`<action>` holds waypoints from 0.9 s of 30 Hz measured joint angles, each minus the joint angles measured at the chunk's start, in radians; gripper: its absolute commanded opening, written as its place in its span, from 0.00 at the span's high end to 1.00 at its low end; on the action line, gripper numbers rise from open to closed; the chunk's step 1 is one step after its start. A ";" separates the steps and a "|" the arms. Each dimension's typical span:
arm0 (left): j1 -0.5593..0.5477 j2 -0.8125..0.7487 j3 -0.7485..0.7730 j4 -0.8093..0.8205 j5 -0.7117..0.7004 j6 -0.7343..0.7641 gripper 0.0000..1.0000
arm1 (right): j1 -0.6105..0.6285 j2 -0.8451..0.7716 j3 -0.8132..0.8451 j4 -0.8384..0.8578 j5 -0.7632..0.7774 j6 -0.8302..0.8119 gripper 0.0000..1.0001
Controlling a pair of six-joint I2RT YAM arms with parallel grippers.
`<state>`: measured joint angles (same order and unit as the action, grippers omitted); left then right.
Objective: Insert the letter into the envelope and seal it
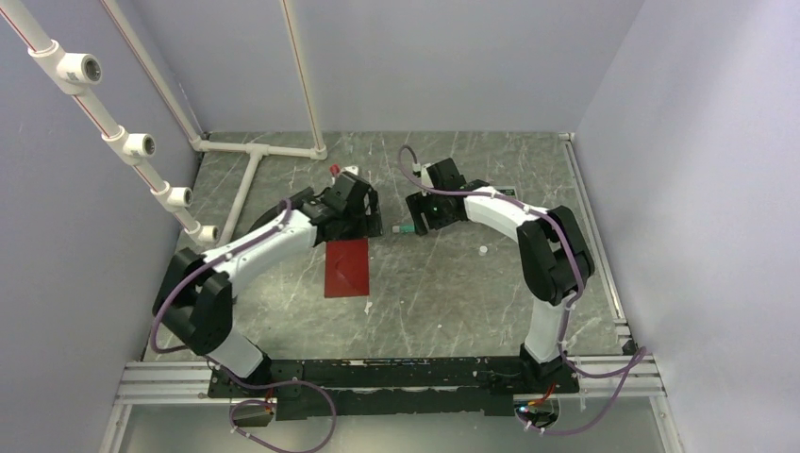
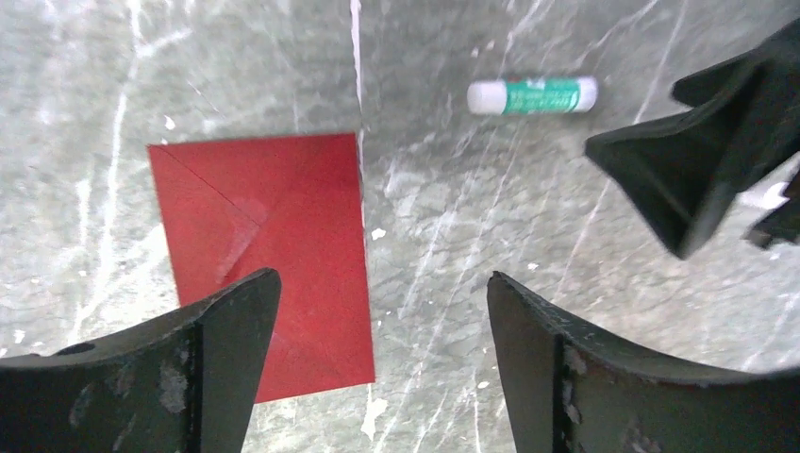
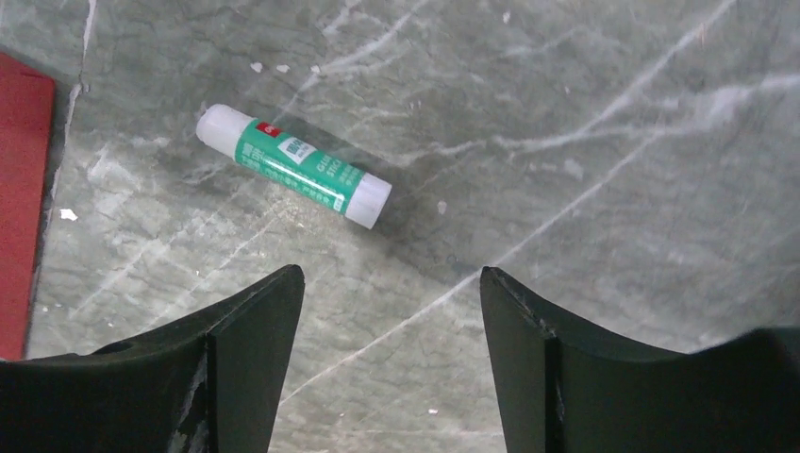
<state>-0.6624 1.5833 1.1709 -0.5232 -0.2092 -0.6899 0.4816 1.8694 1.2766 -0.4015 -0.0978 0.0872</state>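
Observation:
The dark red envelope (image 1: 346, 267) lies flat on the grey marble table, its flap folded down against the body (image 2: 274, 236). Its edge also shows at the left of the right wrist view (image 3: 19, 189). The letter is not visible in any view. My left gripper (image 1: 366, 223) hovers open just beyond the envelope's far end, with nothing between its fingers (image 2: 382, 278). My right gripper (image 1: 420, 223) is open and empty too (image 3: 391, 272), just above a white and green glue stick (image 3: 292, 165) lying on the table between the two grippers (image 1: 403, 229).
White PVC pipes (image 1: 255, 151) run along the back left of the table and up the left wall. A small white bit (image 1: 482, 251) lies right of the glue stick. A metal rail (image 1: 594, 236) borders the right edge. The right gripper's fingers (image 2: 698, 170) show in the left wrist view.

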 measured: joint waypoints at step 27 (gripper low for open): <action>0.254 -0.222 -0.090 0.074 0.214 -0.021 0.20 | 0.096 0.134 0.055 0.107 -0.028 -0.348 1.00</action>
<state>-0.4080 1.3609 1.0809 -0.4488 0.0051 -0.7109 0.5777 2.0037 1.3315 -0.2947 -0.1257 -0.2604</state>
